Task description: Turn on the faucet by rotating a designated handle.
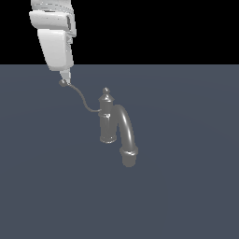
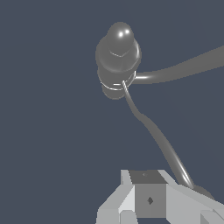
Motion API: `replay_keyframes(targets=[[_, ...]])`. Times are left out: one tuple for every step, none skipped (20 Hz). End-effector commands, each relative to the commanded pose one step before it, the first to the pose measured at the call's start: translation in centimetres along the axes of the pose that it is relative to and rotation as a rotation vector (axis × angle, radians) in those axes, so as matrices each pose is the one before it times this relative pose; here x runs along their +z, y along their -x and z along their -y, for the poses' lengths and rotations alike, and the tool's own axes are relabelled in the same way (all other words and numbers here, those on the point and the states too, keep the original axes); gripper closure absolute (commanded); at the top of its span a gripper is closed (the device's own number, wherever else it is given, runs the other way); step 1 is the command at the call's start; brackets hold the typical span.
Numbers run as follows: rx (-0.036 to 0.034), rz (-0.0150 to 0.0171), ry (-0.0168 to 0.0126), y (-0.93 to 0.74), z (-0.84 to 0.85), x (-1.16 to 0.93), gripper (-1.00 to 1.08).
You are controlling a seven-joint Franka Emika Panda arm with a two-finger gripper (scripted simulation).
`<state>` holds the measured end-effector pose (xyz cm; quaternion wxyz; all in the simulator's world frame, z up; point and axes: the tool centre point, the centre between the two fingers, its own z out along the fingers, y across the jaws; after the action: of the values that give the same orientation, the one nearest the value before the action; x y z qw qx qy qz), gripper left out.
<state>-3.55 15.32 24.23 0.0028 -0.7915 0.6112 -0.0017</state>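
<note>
The dull grey faucet (image 1: 107, 122) stands upright on the floor, with its finial knob (image 1: 106, 92) on top and a thick arched spout (image 1: 127, 130) curving toward the exterior view's right. Its thin S-curved handle (image 1: 83, 100) runs up to the exterior view's left and ends in a small ball tip (image 1: 63, 83). My gripper (image 1: 66, 75) hangs just above that tip, its fingers together, touching or almost touching it. In the wrist view the faucet (image 2: 117, 54) is seen from above. The handle (image 2: 154, 133) runs down beside my gripper (image 2: 148, 194), not between the fingers.
A flat dark grey-blue floor (image 1: 186, 186) spreads around the faucet. The white arm link (image 1: 55, 42) rises out of the exterior view's upper left.
</note>
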Motion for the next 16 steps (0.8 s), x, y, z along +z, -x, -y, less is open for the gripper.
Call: replay_keyframes(targets=[[-0.00240, -0.00065, 0.00669, 0.135, -1.105, 0.055, 1.08], [0.00000, 0.00000, 0.00000, -0.006, -0.317, 0.001, 1.08], [0.00000, 0.00000, 0.00000, -0.006, -0.318, 0.000, 1.08], [0.00000, 0.00000, 0.00000, -0.006, -0.319, 0.000, 1.08], [0.00000, 0.00000, 0.00000, -0.006, -0.320, 0.000, 1.08], [0.00000, 0.00000, 0.00000, -0.006, -0.321, 0.000, 1.08], [0.00044, -0.00013, -0.00017, -0.026, -0.325, -0.009, 1.08], [0.00000, 0.00000, 0.00000, -0.006, -0.322, -0.001, 1.08], [0.00000, 0.00000, 0.00000, -0.006, -0.323, -0.002, 1.08], [0.00000, 0.00000, 0.00000, 0.000, 0.000, 0.000, 1.08], [0.00945, -0.00181, -0.01032, -0.569, 0.714, -0.188, 1.08], [-0.00046, 0.00012, 0.00050, -0.267, -0.310, 0.011, 1.08], [-0.00033, 0.00008, 0.00035, -0.274, -0.315, 0.004, 1.08], [-0.00046, 0.00011, 0.00050, -0.269, -0.313, 0.011, 1.08], [-0.00033, 0.00008, 0.00035, -0.277, -0.317, 0.004, 1.08], [-0.00046, 0.00011, 0.00050, -0.272, -0.315, 0.011, 1.08]])
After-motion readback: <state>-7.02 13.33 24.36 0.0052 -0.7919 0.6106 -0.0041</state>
